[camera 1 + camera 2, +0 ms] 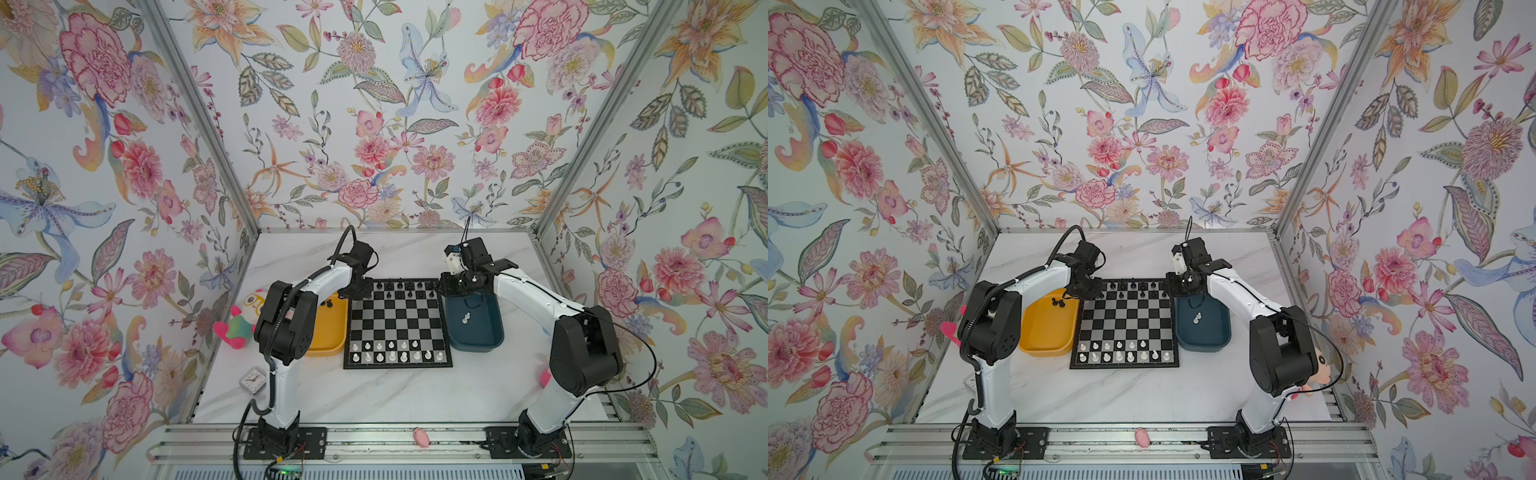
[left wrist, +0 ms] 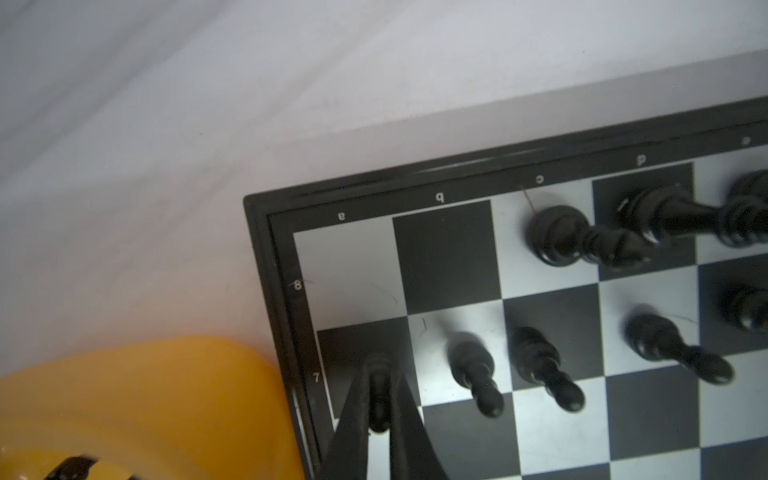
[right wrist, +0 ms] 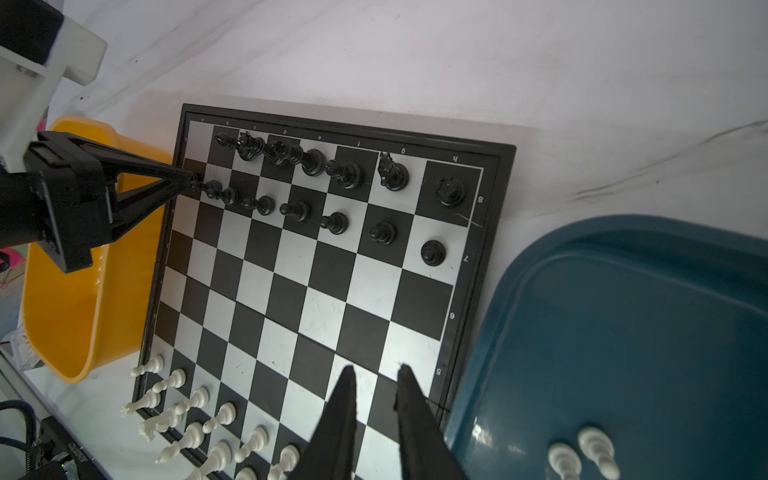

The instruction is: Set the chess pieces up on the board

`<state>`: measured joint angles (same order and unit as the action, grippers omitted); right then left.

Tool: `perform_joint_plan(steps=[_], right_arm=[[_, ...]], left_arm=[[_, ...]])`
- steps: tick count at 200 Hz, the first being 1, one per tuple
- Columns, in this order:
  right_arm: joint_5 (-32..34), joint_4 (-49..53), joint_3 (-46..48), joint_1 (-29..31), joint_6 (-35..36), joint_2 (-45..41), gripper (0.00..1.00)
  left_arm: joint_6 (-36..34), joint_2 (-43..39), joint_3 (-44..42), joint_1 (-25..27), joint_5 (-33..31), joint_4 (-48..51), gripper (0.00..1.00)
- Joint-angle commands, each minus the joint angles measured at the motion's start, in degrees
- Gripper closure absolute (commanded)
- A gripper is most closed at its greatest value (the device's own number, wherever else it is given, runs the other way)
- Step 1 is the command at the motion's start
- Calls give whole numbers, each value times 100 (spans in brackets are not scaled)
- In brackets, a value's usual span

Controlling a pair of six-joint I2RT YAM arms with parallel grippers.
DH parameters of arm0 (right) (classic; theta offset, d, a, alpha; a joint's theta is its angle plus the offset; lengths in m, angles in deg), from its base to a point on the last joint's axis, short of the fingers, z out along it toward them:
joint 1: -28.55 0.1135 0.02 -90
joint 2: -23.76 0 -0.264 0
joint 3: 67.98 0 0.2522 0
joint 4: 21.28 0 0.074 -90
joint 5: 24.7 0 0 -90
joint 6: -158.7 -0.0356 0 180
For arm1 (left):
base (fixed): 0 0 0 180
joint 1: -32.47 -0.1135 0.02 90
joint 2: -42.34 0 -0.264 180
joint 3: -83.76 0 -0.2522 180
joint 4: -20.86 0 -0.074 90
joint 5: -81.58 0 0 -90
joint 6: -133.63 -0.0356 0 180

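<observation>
Black pawn point(image 2: 379, 399) stands upright on the board point(image 2: 446, 253), pinched by the left gripper point(image 2: 380, 368); right gripper point(image 3: 376, 370) ajar, empty.

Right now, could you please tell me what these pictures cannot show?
Left wrist view: the left gripper hides the black pawn at its base; contact with the board unclear.
Top view: black pieces in the yellow tray too small to identify.
Right wrist view: two white pieces in the blue tray cut off by the edge.

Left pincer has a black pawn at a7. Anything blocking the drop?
Nothing visible. The left pincer grips the held pawn at the bare a7 square of the board; the neighbouring pawn stands on b7, apart.
</observation>
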<state>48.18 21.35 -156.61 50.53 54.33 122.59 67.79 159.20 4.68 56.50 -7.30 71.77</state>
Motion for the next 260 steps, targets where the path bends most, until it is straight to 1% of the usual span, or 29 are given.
perform_joint_plan(steps=[1, 13, 45, 61, 74, 142, 189, 226, 260], right_arm=[[-5, -3, 58, -22, -66, -119, 79], [-7, -8, 51, -27, -74, -116, 79], [-6, -8, 52, -27, -75, -127, 79], [0, -4, 67, -25, -74, -135, 79], [0, -4, 64, -27, -82, -142, 79], [32, -4, 103, -26, -107, -244, 79], [137, 36, 122, -27, -126, -432, 79], [255, 113, 141, -26, -120, -572, 79], [526, 335, 114, -73, -45, -748, 79]], left_arm=[[-117, 93, 107, 5, -121, 188, 94], [-119, 109, 96, 6, -121, 178, 93], [-110, 137, 75, 5, -104, 166, 79], [-106, 124, 75, 6, -95, 157, 74], [-105, 107, 76, 5, -91, 149, 72], [-86, -93, 78, 5, -121, 134, 71], [-69, -350, 253, 12, -148, 177, 71], [-119, -685, 432, 14, -131, 154, 71], [-162, -1215, 342, 27, -112, -131, 70]])
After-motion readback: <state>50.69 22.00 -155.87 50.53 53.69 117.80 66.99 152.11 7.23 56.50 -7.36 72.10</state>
